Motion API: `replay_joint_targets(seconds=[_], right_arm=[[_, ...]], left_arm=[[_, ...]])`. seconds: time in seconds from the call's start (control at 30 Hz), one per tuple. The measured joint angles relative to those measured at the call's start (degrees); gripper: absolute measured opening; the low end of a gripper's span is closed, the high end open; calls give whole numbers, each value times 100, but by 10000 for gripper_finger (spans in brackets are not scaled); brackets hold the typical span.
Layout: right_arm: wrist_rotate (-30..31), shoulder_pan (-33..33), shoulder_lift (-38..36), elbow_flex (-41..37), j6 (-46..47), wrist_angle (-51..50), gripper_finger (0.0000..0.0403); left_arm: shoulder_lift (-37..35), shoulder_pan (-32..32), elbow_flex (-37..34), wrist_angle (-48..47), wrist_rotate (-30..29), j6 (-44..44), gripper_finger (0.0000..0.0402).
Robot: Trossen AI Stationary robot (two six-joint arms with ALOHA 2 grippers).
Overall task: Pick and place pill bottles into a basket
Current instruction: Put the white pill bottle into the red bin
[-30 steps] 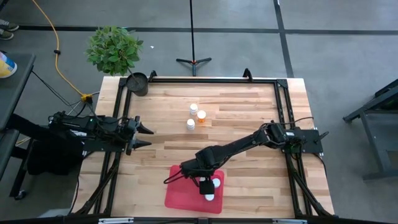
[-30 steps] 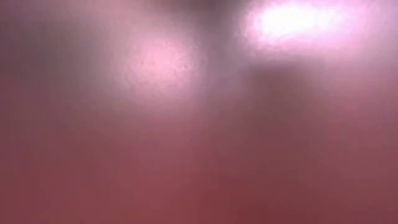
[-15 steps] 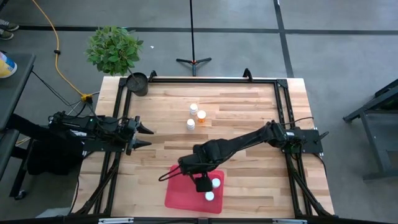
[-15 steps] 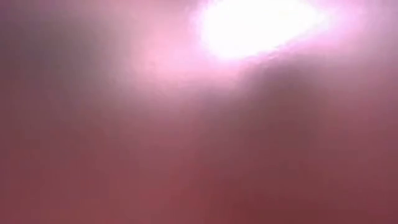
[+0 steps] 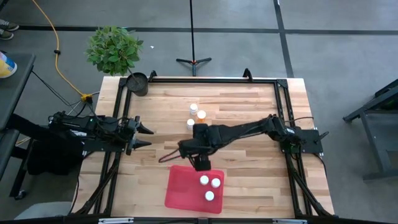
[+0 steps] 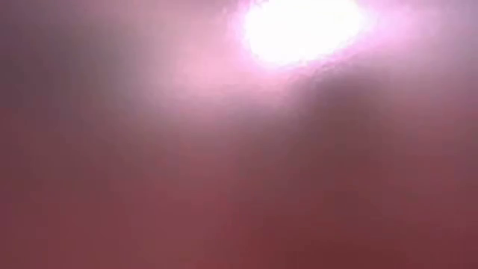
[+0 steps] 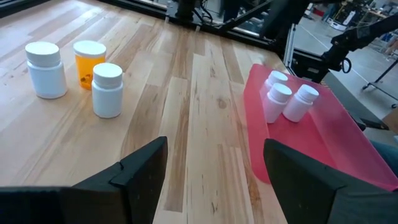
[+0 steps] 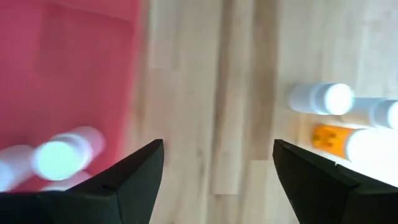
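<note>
Lifted clear of the red basket, where three bottles now stand, the right gripper hangs empty with jaws apart, nearer than the idle left gripper to the three upright pill bottles just beyond it.

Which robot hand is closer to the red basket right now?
Right. The right gripper hovers open just beyond the red basket's far edge; the left gripper waits open near the table's left side.
</note>
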Motion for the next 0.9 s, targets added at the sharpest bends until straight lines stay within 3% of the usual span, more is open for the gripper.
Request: replay_joint_targets(seconds=[0.3,0.43,0.9], right_arm=[[-82,-932,0,-2,-563,-285,291],[-431,-1441,0,-4,-942,-315,291],[-2144,-3597,0,-9,-2460,18,291]], left_arm=[[2,0,0,35,0,145,298],[0,0,0,121,-79,310,298],[0,0,-2,1396,-1950,1752,298]])
